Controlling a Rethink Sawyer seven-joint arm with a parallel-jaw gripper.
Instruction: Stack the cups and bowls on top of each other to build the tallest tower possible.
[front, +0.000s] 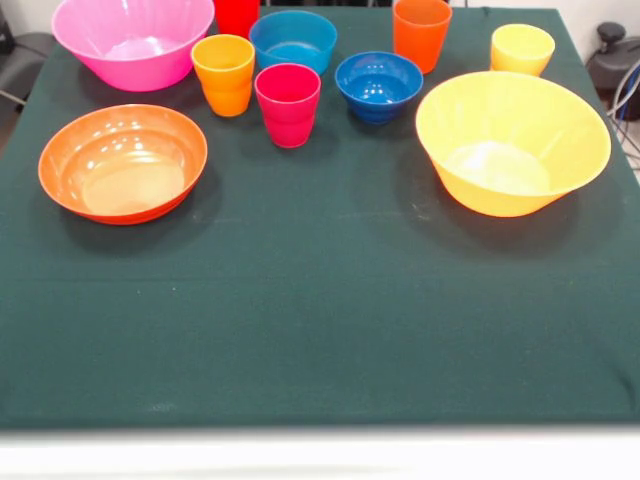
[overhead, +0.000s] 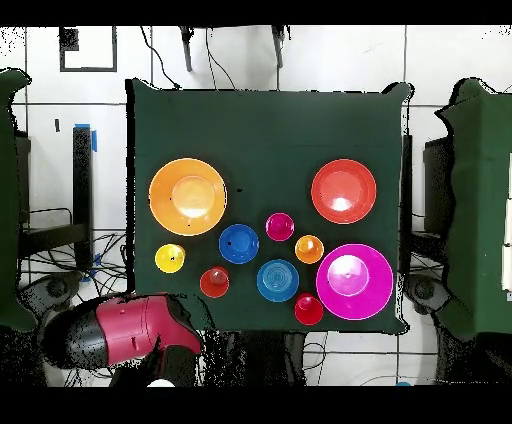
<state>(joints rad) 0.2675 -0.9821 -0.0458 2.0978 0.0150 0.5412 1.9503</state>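
Note:
All the cups and bowls stand singly on the dark green cloth, mouths up, and no tower shows. The big yellow-orange bowl (front: 512, 142) (overhead: 188, 196) sits at the right in the front view and the wide orange-red bowl (front: 123, 162) (overhead: 343, 190) at the left. Behind them are the pink bowl (front: 132, 40) (overhead: 354, 281), light blue bowl (front: 293, 40) (overhead: 277, 280) and dark blue bowl (front: 379, 85) (overhead: 239, 243). Among the bowls stand the red-pink cup (front: 288, 103), orange-yellow cup (front: 224, 72), orange cup (front: 421, 32), yellow cup (front: 522, 48) and red cup (front: 236, 15). The gripper shows in neither view.
The red and black arm (overhead: 130, 330) lies drawn back off the table's corner in the overhead view. The green table (front: 320, 320) has a wide bare stretch in front of the bowls. Other green tables (overhead: 485, 200) flank it, with cables on the floor.

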